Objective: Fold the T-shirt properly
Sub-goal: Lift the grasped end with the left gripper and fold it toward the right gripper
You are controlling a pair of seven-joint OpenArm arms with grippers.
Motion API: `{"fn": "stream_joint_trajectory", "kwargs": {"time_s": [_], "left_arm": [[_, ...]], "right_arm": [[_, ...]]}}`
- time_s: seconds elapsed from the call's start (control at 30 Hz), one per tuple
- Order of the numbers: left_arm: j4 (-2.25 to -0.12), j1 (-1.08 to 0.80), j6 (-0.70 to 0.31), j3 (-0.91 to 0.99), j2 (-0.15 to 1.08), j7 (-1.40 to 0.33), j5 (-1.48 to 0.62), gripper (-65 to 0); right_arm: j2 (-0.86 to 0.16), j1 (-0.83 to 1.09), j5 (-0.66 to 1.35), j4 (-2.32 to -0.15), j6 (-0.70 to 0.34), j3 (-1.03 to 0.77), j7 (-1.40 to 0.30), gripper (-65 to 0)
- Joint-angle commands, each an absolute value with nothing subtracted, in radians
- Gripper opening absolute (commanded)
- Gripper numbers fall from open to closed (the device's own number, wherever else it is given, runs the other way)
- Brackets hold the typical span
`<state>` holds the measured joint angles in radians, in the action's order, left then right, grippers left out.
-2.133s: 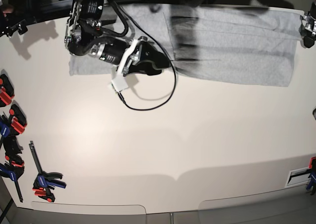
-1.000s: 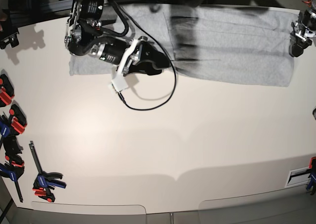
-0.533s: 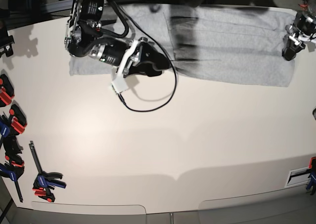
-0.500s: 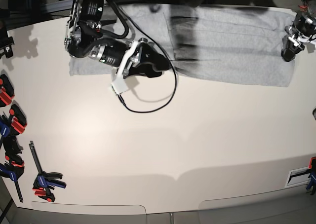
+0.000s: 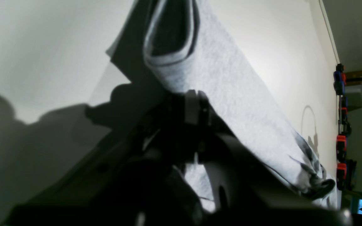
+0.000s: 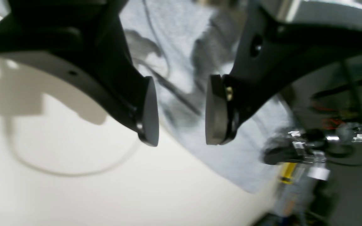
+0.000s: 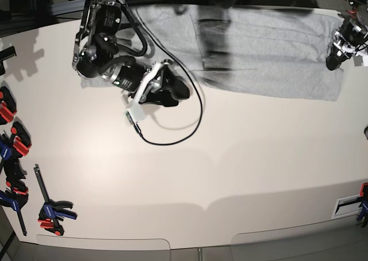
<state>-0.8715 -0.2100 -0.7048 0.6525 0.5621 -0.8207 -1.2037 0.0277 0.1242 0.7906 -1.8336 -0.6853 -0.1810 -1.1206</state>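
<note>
The light grey T-shirt (image 7: 264, 54) lies spread flat along the far side of the table. My left gripper (image 7: 334, 60) sits at the shirt's right end. In the left wrist view its jaws (image 5: 194, 105) are pressed together on a folded edge of the T-shirt (image 5: 231, 94), and the cloth rises over them. My right gripper (image 7: 169, 91) hovers by the shirt's lower left edge. In the right wrist view it (image 6: 181, 113) stands open with nothing between the pads (image 6: 149, 113), and the T-shirt (image 6: 231, 150) lies beyond them.
A black cable loop (image 7: 178, 129) trails from the right arm onto the beige table (image 7: 230, 175). Several red, blue and black clamps (image 7: 11, 152) line the left edge, with one more (image 7: 52, 212) lower down. A label (image 7: 348, 205) sits at the right edge.
My left gripper has closed on the shirt's right end. My right arm has shifted down and slightly left, dragging the cable loop with it, and its jaws stay open.
</note>
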Motion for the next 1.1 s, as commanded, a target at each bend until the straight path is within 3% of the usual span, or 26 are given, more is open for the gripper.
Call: {"fn": "stream_joint_trajectory", "kwargs": {"time_s": [0.0, 0.33, 0.6, 0.83, 1.07], "left_arm": [[-0.879, -0.213, -0.698, 0.654, 0.573, -0.812, -1.216, -65.0], [-0.949, -0.22, -0.698, 0.655, 0.562, -0.793, -1.292, -65.0], [-1.301, -0.341, -0.698, 0.655, 0.476, -0.847, -1.291, -65.0], [-1.633, -0.461, -0.698, 0.653, 0.361, -0.887, -1.291, -65.0], [-1.676, -0.463, -0.698, 0.651, 0.258, -0.902, -1.291, -65.0]], "right_arm": [[0.028, 0.111, 0.797, -1.853, -0.698, -0.191, -1.081, -41.3], [0.028, 0.111, 0.698, -1.853, -0.661, -0.396, -1.035, -41.3], [0.016, 0.112, 0.713, -1.853, -0.659, -0.588, -1.036, -41.4], [0.0, 0.114, 0.715, -1.853, -0.654, -0.622, -1.037, -41.4], [0.0, 0.114, 0.715, -1.853, -0.654, -0.622, -1.037, -41.4]]}}
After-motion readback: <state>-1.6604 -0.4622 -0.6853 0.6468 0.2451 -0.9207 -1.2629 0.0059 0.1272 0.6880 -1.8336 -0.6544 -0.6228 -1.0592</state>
